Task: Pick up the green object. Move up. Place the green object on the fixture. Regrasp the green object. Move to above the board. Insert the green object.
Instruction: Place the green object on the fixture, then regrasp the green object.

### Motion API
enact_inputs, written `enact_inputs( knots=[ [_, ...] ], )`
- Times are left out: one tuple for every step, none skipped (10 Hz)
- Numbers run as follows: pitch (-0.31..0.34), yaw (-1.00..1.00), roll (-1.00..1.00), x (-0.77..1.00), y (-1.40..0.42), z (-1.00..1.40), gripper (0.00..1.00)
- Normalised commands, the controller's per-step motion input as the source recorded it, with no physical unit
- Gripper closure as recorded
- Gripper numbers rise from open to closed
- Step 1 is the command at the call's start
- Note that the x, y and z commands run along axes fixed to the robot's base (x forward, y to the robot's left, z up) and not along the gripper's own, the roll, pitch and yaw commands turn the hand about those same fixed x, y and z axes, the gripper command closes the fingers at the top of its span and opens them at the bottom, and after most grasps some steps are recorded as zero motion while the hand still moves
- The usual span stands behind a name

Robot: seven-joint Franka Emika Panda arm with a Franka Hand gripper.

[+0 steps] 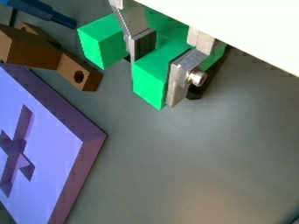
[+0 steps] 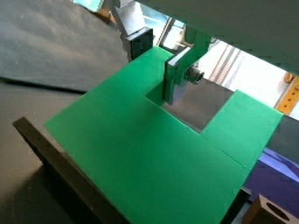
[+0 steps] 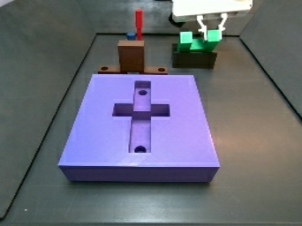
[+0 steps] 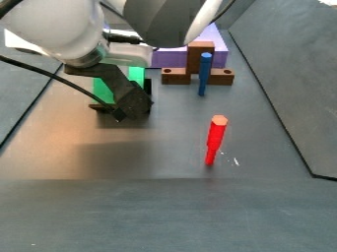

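Our hand [image 1: 158, 59] sits at the far end of the tabletop [image 3: 248, 124], down over the fixture [image 3: 196, 59], with its flat silver fingers [image 1: 177, 80] set on either side of one prong of the green block [image 1: 149, 83]; they look closed against it, though we cannot tell how firmly. The green block [image 3: 189, 39] rests on top of the fixture, well apart from the purple board [image 3: 106, 141]. We judge this to be the release after setting the block on the fixture. The risk in the coming regrasp is a grip on a single prong: if the pads bite off-centre, the block could twist as we lift and arrive tilted over the cross-shaped recess [image 3: 140, 110]. The brown block [image 3: 131, 55] with its blue peg [image 3: 138, 20] stands near our path to the board, so a low carry could clip it. The tabletop is dark grey and matte, bounded by low walls, and a red peg [image 4: 215, 140] stands alone on it.
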Motion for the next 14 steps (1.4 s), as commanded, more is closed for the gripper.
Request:
enact_inputs(
  knots=[
    [0.354, -0.22, 0.07, 0.22, 0.0, -0.16, 1.0],
    [0.383, -0.17, 0.0, 0.29, 0.0, -0.08, 1.0],
    [0.0, 0.0, 0.0, 0.0, 0.0, 0.0, 1.0],
    [0.0, 0.0, 0.0, 0.0, 0.0, 0.0, 0.0],
    [0.006, 0.03, 0.0, 0.04, 0.0, 0.0, 0.0],
    [0.111, 0.27, 0.16, 0.15, 0.0, 0.21, 0.0],
    [0.18, 0.35, 0.62, 0.17, 0.0, 0.31, 0.0],
    [0.151, 0.29, 0.82, 0.04, 0.03, 0.29, 0.0],
    [0.071, 0.23, 1.0, 0.0, 0.0, 0.21, 0.0],
    [0.0, 0.15, 1.0, 0.0, 0.0, 0.16, 0.0],
    [0.0, 0.06, 1.0, -0.09, -0.03, 0.18, 0.0],
    [0.0, 0.0, 1.0, -0.06, -0.07, 0.14, 0.0],
    [-0.083, 0.0, 1.0, -0.11, -0.09, 0.08, 0.0],
    [-0.12, 0.0, 1.0, -0.01, -0.13, 0.05, 0.0]
  ],
)
